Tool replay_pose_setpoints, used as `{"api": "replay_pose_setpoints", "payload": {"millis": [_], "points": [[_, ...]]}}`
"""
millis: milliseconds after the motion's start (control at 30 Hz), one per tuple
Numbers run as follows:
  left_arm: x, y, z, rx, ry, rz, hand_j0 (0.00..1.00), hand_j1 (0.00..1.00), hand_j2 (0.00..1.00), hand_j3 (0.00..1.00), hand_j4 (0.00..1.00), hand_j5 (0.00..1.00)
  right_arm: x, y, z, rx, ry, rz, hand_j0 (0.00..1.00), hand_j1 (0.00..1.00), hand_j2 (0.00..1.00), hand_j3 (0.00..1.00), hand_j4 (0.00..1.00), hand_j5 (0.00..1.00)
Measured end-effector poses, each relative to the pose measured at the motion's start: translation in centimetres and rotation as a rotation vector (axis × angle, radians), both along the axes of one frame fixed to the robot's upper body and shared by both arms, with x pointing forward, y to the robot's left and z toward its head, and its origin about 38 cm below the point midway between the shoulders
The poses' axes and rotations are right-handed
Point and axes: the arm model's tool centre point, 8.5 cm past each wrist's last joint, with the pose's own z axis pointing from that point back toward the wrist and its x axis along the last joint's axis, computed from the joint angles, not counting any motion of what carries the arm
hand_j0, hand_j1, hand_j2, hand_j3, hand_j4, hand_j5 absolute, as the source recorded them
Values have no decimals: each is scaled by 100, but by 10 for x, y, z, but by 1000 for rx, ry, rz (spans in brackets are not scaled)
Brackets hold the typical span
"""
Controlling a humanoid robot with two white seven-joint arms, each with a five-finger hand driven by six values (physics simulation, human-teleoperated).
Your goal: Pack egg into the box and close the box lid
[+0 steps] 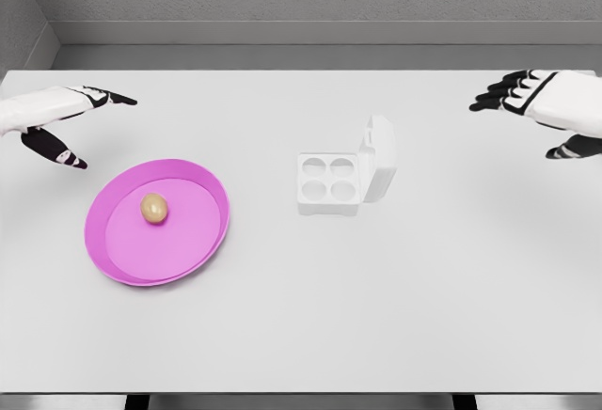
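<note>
A tan egg (154, 208) lies on a magenta plate (202, 241) at the left of the white table. A white egg box (329, 185) with four empty cups stands near the middle, its lid (378, 157) raised open on the right side. My left hand (80, 123) hovers at the far left, above and left of the plate, fingers spread and holding nothing. At the far right my right hand (531, 114) hangs over the table, well away from the box, fingers relaxed and empty.
The white table (301, 335) fills the view, with a grey wall behind its far edge. Its front edge runs along the bottom of the picture.
</note>
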Motion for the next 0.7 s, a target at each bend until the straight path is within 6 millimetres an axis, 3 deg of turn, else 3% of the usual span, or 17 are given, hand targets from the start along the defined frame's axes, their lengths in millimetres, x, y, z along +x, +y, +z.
{"api": "replay_pose_setpoints", "payload": {"millis": [100,300,500,700], "points": [[0,0,2,3,-4,-2,100,100,100,100,100,100,-3,7,-1,-2,-1,21,100,100,100,100,100,100],[-1,-20,18,87,-15,-97,100,100,100,100,100,100,-12,24,-41,-37,105,75,100,100,100,100,100,100],[-25,-39,3,199,46,-219,100,100,100,100,100,100,-12,25,-48,-50,122,79,100,100,100,100,100,100],[-33,-51,-12,230,78,-273,98,98,98,98,98,98,-13,25,-54,-43,137,75,100,100,100,100,100,100]]}}
